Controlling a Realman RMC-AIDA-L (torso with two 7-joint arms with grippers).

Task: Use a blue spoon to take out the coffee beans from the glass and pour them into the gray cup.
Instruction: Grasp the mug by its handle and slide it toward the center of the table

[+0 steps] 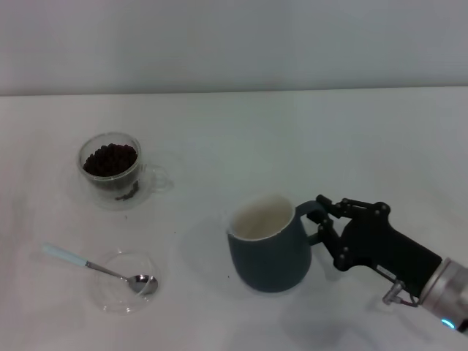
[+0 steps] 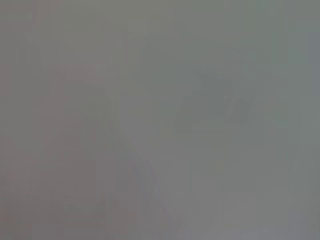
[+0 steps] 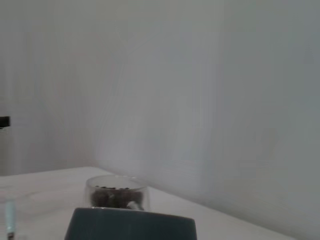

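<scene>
The glass (image 1: 111, 170) stands at the far left with the coffee beans (image 1: 110, 159) heaped inside. The blue spoon (image 1: 88, 263) lies at the near left, its metal bowl resting in a shallow clear dish (image 1: 126, 285). The gray cup (image 1: 269, 252) is held above the table near the middle, its cream inside empty. My right gripper (image 1: 322, 223) is at the cup's right side, fingers closed around its handle. The right wrist view shows the gray cup's rim (image 3: 130, 225), the glass (image 3: 117, 196) behind it, and the spoon's handle (image 3: 10, 217). My left gripper is out of view.
The white table (image 1: 307, 131) runs back to a pale wall. The left wrist view shows only a blank grey surface.
</scene>
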